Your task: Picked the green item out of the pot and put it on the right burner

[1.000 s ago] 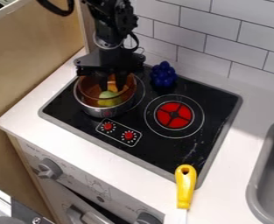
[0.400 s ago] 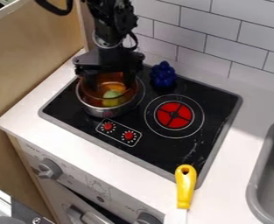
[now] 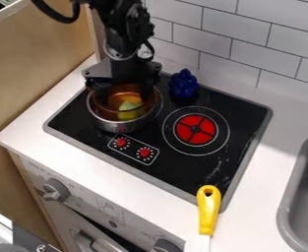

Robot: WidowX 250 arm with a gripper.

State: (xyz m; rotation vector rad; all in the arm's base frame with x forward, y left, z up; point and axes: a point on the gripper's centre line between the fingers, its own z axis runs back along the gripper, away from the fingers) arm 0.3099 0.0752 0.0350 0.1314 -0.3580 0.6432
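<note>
My gripper (image 3: pixel 124 96) hangs over the back part of the pot, its two fingers set wide apart and reaching down at the rim. The pot (image 3: pixel 114 125) is metal with an amber inside and stands on the left side of the black cooktop. Inside it lies the green item (image 3: pixel 129 106), in front of and between the fingers, with something yellow against it. The right burner (image 3: pixel 196 129) is red with white rings around it, and nothing lies on it.
A blue grape-like object (image 3: pixel 184 83) stands behind the right burner, close to the pot. A yellow-handled utensil (image 3: pixel 208 209) lies at the cooktop's front right corner. The grey sink (image 3: pixel 288 211) is at the right edge, and a tiled wall (image 3: pixel 248 47) runs behind.
The gripper's fingers have spread apart since the first frame. The gripper has stayed in place. The pot has moved a little to the right.
</note>
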